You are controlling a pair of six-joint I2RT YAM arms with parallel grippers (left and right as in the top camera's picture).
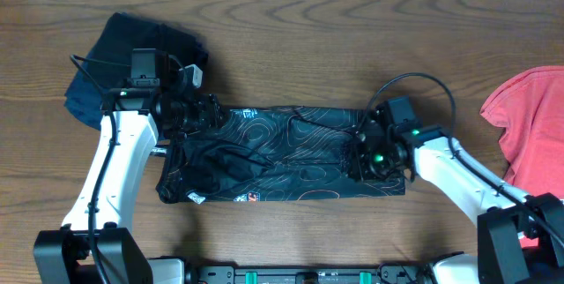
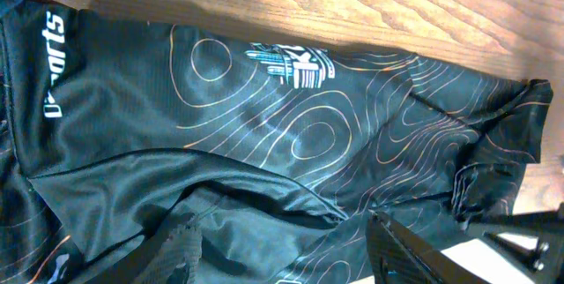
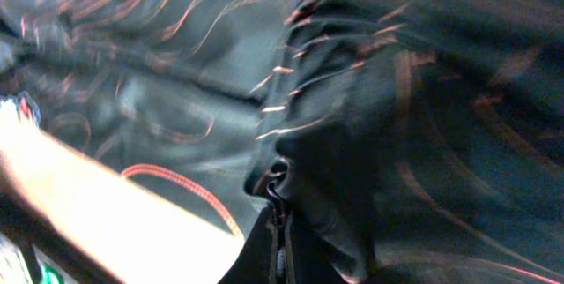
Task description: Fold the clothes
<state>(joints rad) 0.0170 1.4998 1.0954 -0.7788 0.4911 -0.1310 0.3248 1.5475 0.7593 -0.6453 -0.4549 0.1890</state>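
The black jersey (image 1: 282, 156) with thin orange contour lines lies as a long strip across the middle of the table. My left gripper (image 1: 204, 113) stands open over its left end. In the left wrist view the two fingers (image 2: 181, 253) hover above rumpled jersey cloth (image 2: 291, 134) without gripping it. My right gripper (image 1: 363, 157) is at the jersey's right end. In the blurred right wrist view its jaws are shut on a bunched fold of the jersey (image 3: 291, 156). The coral-red T-shirt (image 1: 531, 121) lies apart at the right table edge.
A dark navy garment (image 1: 132, 59) is heaped at the back left, just behind my left arm. Bare wooden table (image 1: 300, 37) runs behind the jersey and between it and the red shirt. Cables loop over both wrists.
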